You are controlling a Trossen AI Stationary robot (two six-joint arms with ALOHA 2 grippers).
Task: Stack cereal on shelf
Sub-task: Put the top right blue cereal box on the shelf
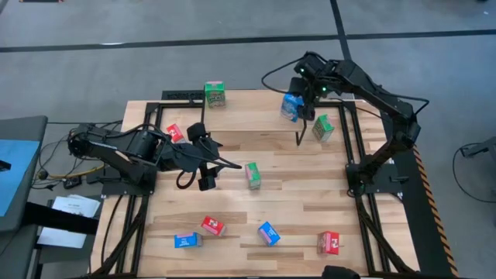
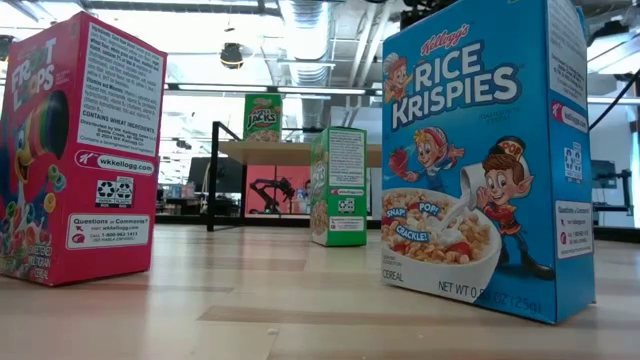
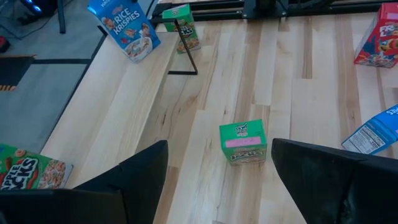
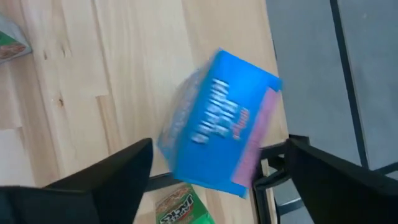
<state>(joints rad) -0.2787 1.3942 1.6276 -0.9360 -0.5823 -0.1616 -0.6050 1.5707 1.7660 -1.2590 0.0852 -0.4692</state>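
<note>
The shelf [image 3: 124, 93] is a long light board on thin black legs along the table's far side [image 1: 248, 105]. A blue cereal box [image 4: 214, 134] sits tilted over the shelf's right end [image 1: 292, 107], blurred, between the spread fingers of my open right gripper [image 4: 217, 168], which hangs above it. A green box [image 1: 215, 94] stands on the shelf's left end. My left gripper [image 3: 217, 186] is open above the table's middle left, pointing at a green box [image 3: 244, 142] that stands on the table ahead of it and apart from it. My right gripper comes from above, one finger [image 4: 124, 174] on each side of the blue box's lower end [image 4: 186, 168]. The box is blurred, and I cannot tell whether a finger touches it.
A green box [image 1: 322, 128] stands on the table by the shelf's right legs. A red box [image 1: 174, 133] sits beside the left arm. Two red [image 1: 212, 225] [image 1: 331, 242] and two blue boxes [image 1: 187, 240] [image 1: 268, 233] stand along the near edge.
</note>
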